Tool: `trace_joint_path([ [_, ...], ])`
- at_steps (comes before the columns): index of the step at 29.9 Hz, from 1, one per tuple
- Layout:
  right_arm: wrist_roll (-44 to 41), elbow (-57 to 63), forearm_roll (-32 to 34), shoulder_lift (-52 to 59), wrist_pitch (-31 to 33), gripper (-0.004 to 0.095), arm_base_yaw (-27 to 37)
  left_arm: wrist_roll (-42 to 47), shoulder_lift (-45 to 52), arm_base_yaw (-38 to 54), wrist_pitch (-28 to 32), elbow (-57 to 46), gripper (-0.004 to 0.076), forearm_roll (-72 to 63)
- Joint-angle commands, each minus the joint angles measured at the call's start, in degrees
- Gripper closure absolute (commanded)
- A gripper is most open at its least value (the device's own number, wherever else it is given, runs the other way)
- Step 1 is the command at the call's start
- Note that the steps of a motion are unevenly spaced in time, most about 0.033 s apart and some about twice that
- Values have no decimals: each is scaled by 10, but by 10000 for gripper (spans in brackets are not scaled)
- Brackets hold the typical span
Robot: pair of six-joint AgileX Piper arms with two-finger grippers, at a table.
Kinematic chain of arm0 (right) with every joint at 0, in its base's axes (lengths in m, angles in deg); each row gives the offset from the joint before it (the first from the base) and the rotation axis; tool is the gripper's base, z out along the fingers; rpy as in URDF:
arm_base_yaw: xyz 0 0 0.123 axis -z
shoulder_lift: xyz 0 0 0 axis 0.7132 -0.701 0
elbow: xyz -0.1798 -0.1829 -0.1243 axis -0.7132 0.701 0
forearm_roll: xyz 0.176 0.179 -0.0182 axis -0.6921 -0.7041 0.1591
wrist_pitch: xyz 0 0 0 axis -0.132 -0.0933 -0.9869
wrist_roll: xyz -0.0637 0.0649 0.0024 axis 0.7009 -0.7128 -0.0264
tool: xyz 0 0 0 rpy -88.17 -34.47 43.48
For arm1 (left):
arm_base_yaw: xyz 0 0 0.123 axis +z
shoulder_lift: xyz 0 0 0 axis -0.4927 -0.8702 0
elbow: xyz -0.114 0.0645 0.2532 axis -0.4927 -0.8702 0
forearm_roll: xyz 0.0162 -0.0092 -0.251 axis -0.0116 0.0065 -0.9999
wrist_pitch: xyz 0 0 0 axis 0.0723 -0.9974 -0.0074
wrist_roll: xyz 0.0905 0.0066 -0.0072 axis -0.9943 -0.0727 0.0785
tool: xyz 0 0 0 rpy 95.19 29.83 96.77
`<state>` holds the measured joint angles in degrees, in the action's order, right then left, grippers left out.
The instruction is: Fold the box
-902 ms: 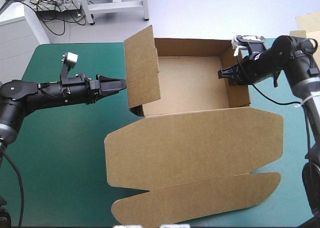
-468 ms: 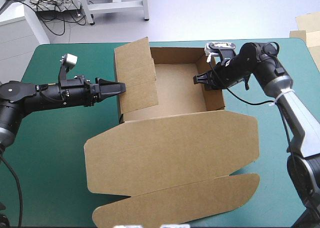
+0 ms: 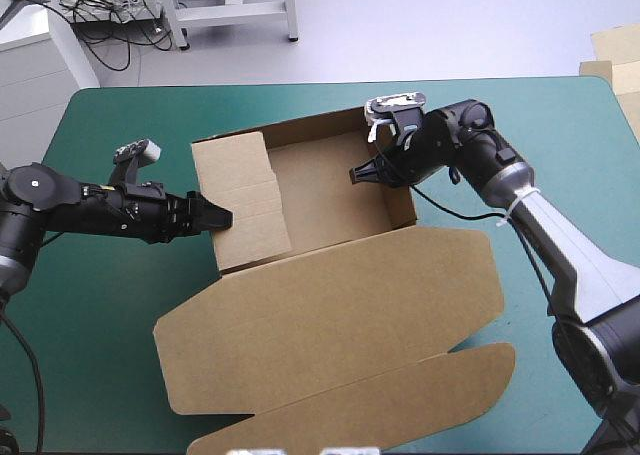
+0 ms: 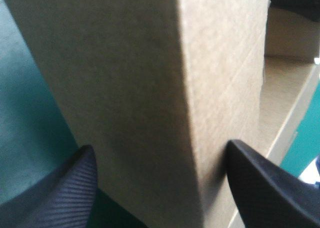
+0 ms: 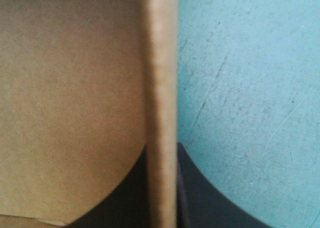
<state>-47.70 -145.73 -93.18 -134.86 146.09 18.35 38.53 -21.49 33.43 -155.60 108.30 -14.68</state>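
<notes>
Brown box (image 3: 330, 300), walls raised: right claw (image 3: 356, 174) pinches right wall; left claw (image 3: 221, 218) spread astride left wall.

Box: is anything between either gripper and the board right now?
Nothing visible. The left gripper is open, with the left wall of the box between its fingers. The right gripper is shut on the right wall. Only the bare teal-green cover lies around.
</notes>
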Motion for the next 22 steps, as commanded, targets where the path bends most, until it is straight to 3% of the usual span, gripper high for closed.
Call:
trace_joint_path([
  [1, -27, -18, -9, 23, -43, 917, -30, 58, 17, -1, 32, 15, 215, 34],
  [16, -54, -18, -15, -2, -46, 917, -59, 166, 17, -73, 134, 15, 252, 154],
  [22, -65, -18, -17, -2, -41, 917, -59, 283, 17, -95, 161, 15, 252, 263],
])
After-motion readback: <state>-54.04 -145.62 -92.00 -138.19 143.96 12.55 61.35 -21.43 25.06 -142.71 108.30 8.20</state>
